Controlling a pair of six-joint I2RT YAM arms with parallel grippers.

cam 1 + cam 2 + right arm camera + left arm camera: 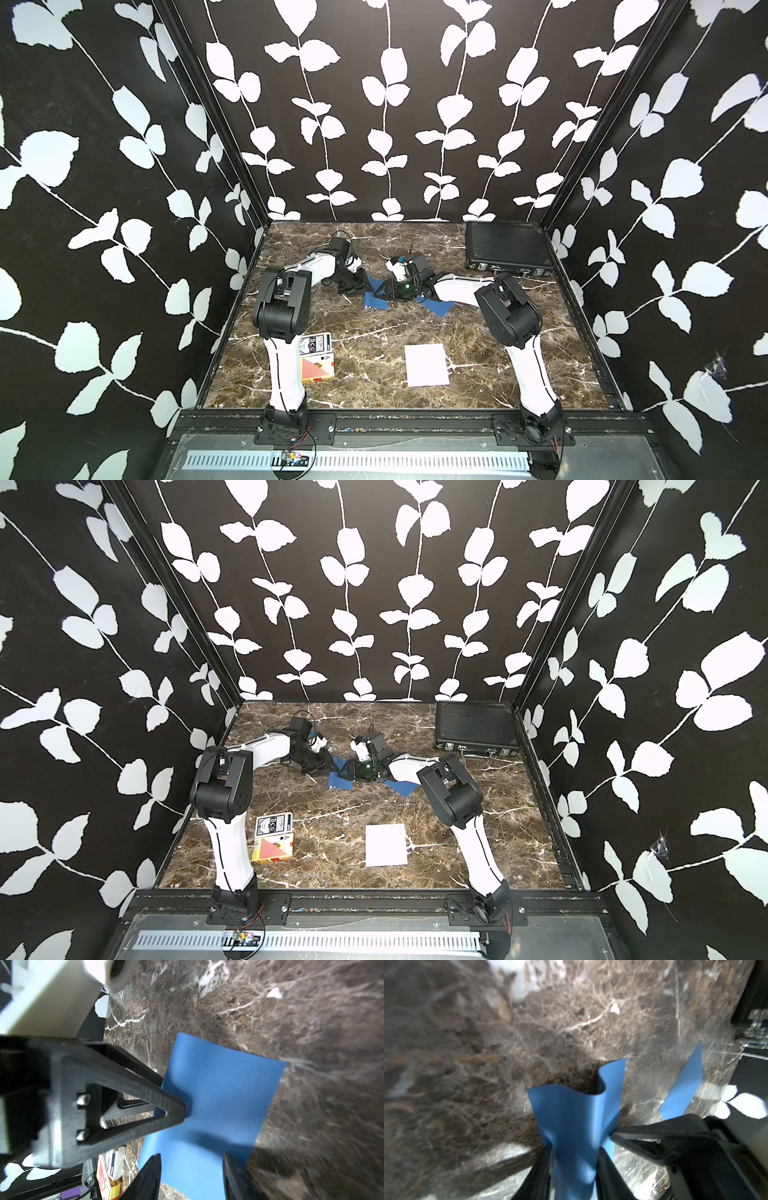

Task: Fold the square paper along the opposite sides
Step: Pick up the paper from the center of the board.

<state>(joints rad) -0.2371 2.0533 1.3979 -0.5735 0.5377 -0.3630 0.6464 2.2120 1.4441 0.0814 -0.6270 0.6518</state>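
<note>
The blue square paper (375, 297) lies mid-table in both top views (340, 782), with both arms meeting over it. My left gripper (360, 286) has a raised, buckled part of the paper (571, 1109) pinched between its fingers (544, 1167); the sheet fills the gap of the left gripper (575, 1148). My right gripper (192, 1156) stands open, its two fingers straddling the paper (224, 1084), which curves up beneath them. The left gripper's black finger (145, 1105) presses into the paper's edge beside it. Most of the sheet's middle is hidden by the grippers in the top views.
A white sheet (427, 365) lies near the front centre of the marble table (478, 345). Playing-card boxes (318, 357) sit at the front left by the left arm. A black case (505, 247) stands at the back right corner.
</note>
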